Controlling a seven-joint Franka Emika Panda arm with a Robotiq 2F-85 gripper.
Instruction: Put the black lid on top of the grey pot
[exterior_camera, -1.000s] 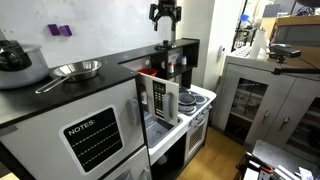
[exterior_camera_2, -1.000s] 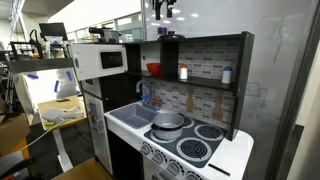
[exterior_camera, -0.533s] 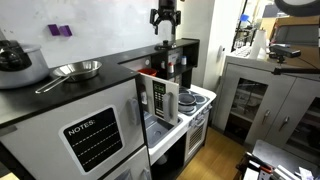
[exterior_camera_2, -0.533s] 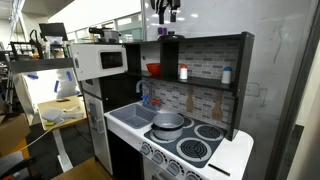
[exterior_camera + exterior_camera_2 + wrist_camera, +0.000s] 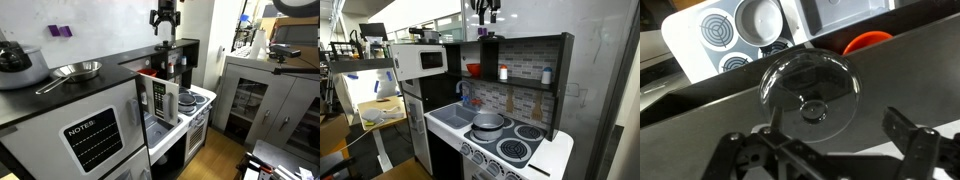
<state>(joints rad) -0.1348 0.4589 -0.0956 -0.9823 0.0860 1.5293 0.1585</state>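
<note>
Robot gripper [image 5: 165,18] poised, jaws open, over a black lid on a toy kitchen.

In an exterior view, the gripper hung above the dark table [image 5: 185,42] that tops the kitchen's shelf, a shade lower than a second before and unmoved over the last half second. In an exterior view, the gripper [image 5: 486,10] hung above that table, and the grey pot [image 5: 488,121] sat well below the table on the stove [image 5: 515,140], uncovered. In the wrist view, the black lid [image 5: 810,92] lay flat on the table directly beneath the gripper [image 5: 818,140], whose jaws were spread wide and touched nothing; the pot [image 5: 765,18] showed beyond the table's far edge. The pause suggested the gripper was lined up over the lid, with the descent and grasp yet to come.
</note>
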